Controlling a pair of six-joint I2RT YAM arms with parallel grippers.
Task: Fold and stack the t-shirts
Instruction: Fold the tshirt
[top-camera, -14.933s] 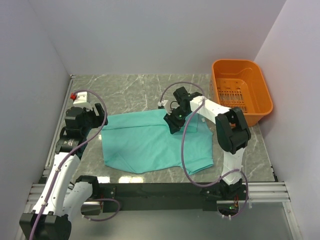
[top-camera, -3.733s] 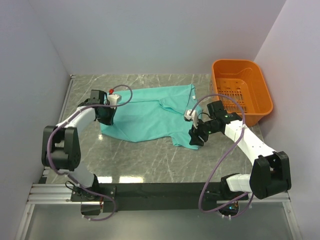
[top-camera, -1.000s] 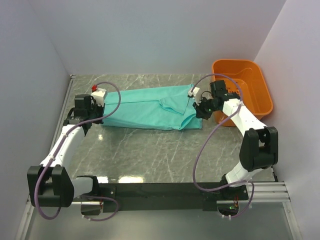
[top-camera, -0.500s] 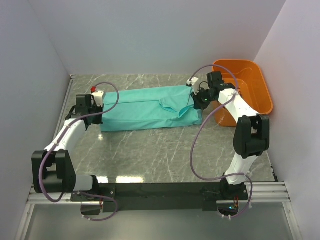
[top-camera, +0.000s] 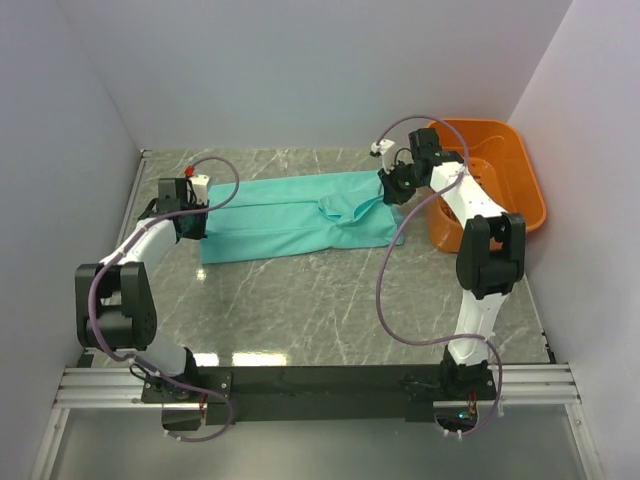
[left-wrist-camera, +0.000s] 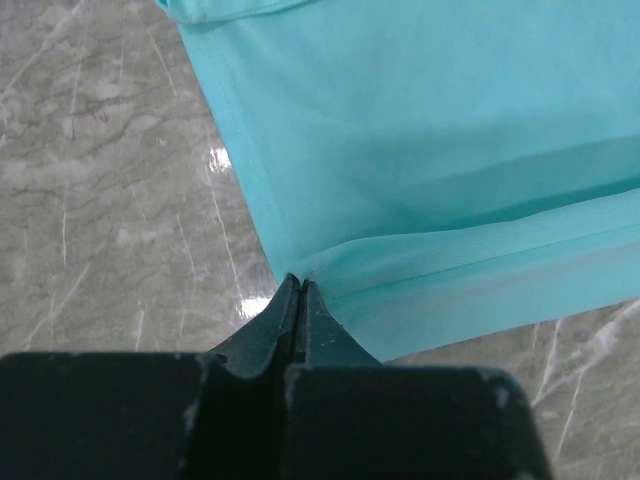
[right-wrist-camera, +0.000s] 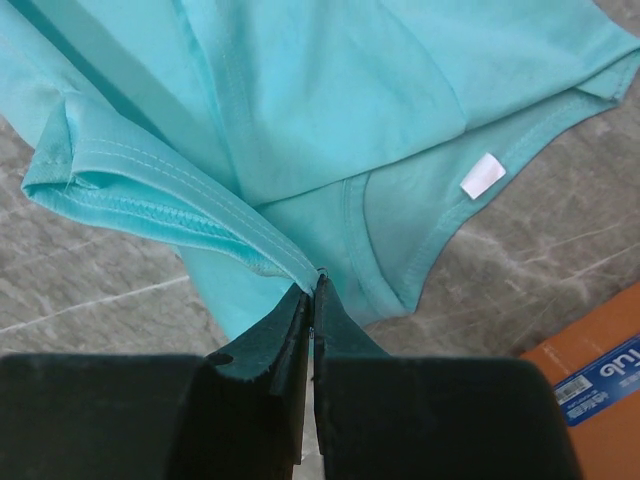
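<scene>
T-shirt (top-camera: 290, 215) on table (top-camera: 330, 310); orange basket (top-camera: 522, 178) near collar end

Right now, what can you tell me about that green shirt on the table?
The t-shirt is plain mint green, thin soft cloth with stitched hems and a small white label inside the neck. It lies folded into a long band across the marble-look table, stretched fairly flat with a few creases near the neck end. The left end effector is shut on a hem at its left end, the right end effector on a hem at its right end.
</scene>
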